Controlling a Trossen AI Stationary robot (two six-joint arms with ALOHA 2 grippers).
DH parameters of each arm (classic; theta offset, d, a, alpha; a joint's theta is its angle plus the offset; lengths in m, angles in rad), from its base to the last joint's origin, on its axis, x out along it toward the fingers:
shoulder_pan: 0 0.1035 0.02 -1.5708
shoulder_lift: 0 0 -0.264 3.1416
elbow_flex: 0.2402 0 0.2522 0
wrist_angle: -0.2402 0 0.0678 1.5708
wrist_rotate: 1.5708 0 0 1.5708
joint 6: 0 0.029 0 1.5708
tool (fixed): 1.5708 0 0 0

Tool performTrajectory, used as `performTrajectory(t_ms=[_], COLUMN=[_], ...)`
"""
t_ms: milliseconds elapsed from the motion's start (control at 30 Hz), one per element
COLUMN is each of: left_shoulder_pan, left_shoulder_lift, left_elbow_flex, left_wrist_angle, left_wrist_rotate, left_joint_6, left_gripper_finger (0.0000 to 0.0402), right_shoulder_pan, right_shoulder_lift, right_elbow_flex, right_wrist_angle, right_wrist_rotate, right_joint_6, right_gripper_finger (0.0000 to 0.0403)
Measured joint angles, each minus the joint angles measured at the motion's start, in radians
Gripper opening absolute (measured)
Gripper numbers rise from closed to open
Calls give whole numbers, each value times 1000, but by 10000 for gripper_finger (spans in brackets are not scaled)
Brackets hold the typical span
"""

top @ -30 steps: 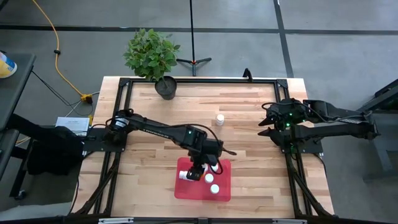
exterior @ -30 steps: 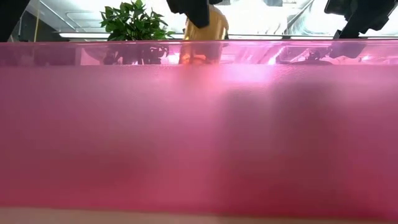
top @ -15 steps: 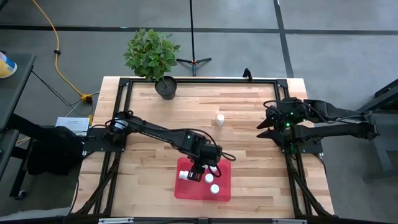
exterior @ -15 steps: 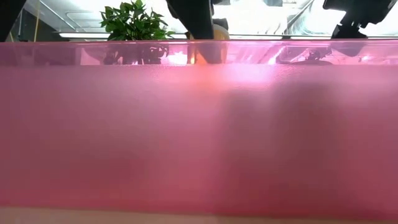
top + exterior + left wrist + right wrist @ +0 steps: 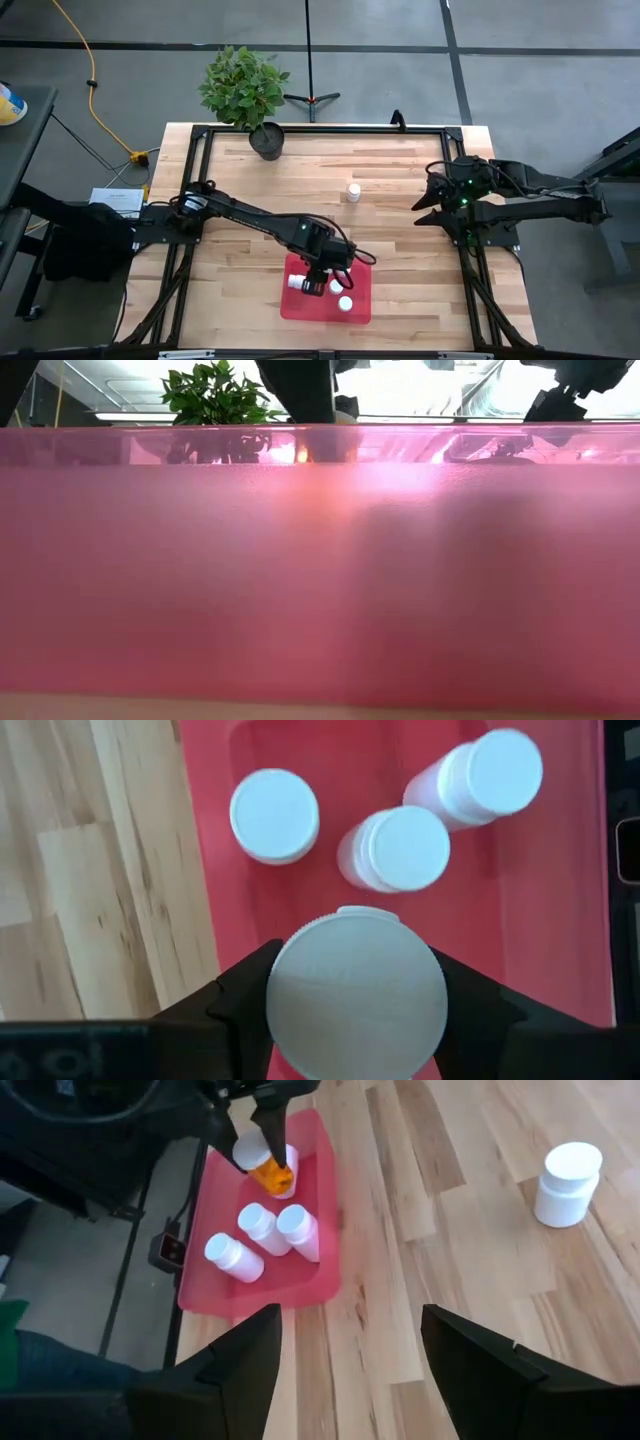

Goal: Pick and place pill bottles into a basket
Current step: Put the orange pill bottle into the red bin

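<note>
From right wrist only: left tool (image 5: 268, 1142) grips amber bottle (image 5: 272, 1175) over tray (image 5: 320, 1270).

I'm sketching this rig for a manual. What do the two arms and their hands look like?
Both arms are dark, nearly black, slim and jointed. The left hand has two broad matte black fingers with angular edges. The right hand has the same wedge-shaped black fingers. A small green light glows on each arm near the wrist, and thin black cables loop along them.

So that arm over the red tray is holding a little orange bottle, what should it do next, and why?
Probably lower a touch and open its fingers. The left gripper is shut on the amber bottle directly over the red tray, where four white bottles already lie. One white bottle remains on the table, nearer the waiting right gripper.
</note>
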Motion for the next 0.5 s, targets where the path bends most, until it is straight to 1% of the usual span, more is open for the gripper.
performTrajectory(t_ms=[100, 167, 300, 500], left_shoulder_pan=[0, 1, 3, 2], left_shoulder_lift=[26, 49, 84, 128], left_elbow_flex=[2, -2, 0, 0], left_wrist_angle=[14, 7, 33, 43], left_wrist_rotate=[-11, -19, -11, -10], left_joint_6=[-15, -21, -33, -38], left_gripper_finger=[255, 259, 237, 238], right_shoulder_pan=[0, 0, 0, 0], right_shoulder_lift=[-1, -1, -1, -1], right_elbow_flex=[0, 0, 0, 0], right_wrist_angle=[0, -1, -9, -11], right_wrist_rotate=[-1, -4, -8, -18], right_joint_6=[-20, -38, -65, -81], right_gripper_finger=[232, 232, 232, 232])
